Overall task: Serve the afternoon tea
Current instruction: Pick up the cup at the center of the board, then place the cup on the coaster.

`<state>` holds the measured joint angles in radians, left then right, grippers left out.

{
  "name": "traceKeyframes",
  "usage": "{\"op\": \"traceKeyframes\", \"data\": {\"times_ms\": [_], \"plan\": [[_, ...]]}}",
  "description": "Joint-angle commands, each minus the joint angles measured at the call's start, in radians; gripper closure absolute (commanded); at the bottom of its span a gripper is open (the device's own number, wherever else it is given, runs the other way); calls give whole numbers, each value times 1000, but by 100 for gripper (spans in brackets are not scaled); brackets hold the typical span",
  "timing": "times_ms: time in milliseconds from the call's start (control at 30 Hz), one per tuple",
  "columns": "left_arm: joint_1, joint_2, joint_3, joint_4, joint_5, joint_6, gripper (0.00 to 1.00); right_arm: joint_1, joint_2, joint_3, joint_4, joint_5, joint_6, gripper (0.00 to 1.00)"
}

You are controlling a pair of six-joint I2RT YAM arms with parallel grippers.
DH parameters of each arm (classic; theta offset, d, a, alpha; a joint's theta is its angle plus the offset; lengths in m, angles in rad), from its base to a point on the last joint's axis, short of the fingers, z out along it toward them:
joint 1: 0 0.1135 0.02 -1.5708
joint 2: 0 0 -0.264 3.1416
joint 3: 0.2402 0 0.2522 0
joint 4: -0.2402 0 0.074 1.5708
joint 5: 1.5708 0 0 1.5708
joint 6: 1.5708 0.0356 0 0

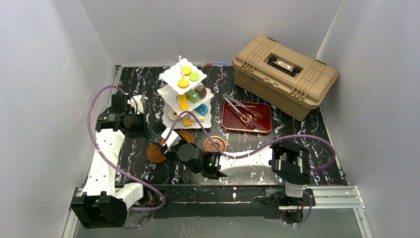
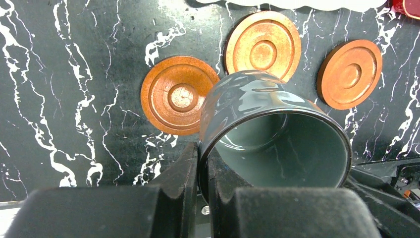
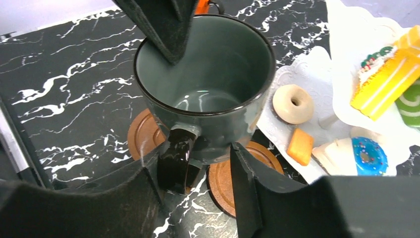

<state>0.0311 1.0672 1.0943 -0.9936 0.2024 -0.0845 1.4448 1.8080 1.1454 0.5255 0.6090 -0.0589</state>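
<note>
Closest to the left wrist lens, the left tool [image 2: 202, 156] is clamped narrow on the dark cup [image 2: 277, 144], one finger inside the rim and one outside. From that view the cup is tilted, mouth toward the lens. It hangs at front left of centre, over the left saucer [image 2: 181, 94] and middle saucer [image 2: 262, 47]. Its base touches neither. The right saucer [image 2: 349, 74] lies apart to the side.

I note the right tool [image 3: 193, 161] stands part open, its jaws either side of the cup's handle, with a gap showing on one side.

Surface: black marble-pattern tabletop [image 1: 297, 129] with white veining, enclosed by pale grey walls at left, back and right.

At back centre stands the white tiered stand [image 1: 185, 94], loaded with small pastries, its bottom plate just beside the middle saucer. To its right lies a red tray [image 1: 262, 119] carrying tongs [image 1: 237, 108], with a tan toolbox [image 1: 285, 74] behind it against the right wall.

Edges: a metal rail [image 1: 327, 198] runs along the near edge. The left arm works close to the left wall. The right arm reaches across the front strip of the surface.
</note>
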Motion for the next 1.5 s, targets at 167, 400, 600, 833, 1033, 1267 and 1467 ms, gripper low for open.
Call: {"op": "traceKeyframes", "data": {"times_ms": [167, 400, 600, 833, 1033, 1267, 1467], "plan": [[-54, -42, 21, -25, 92, -16, 100, -20, -9, 54, -29, -132, -2, 81], [-64, -36, 22, -20, 137, -2, 70, -23, -53, -3, -4, -84, 2, 99], [-64, -30, 56, -22, 162, 10, 26, -50, -129, -116, 21, -55, 51, 99], [-64, -19, 149, -37, 127, 55, 2, -85, -330, -303, 18, -15, 126, 99], [-63, 0, 178, -62, 130, 123, 2, -104, -518, -471, -23, 35, 185, 99], [-49, 31, 185, -91, 75, 176, 2, -123, -636, -616, -26, 66, 236, 99], [-33, 31, 203, -89, 72, 187, 2, -124, -667, -695, 18, 87, 269, 99]]}}
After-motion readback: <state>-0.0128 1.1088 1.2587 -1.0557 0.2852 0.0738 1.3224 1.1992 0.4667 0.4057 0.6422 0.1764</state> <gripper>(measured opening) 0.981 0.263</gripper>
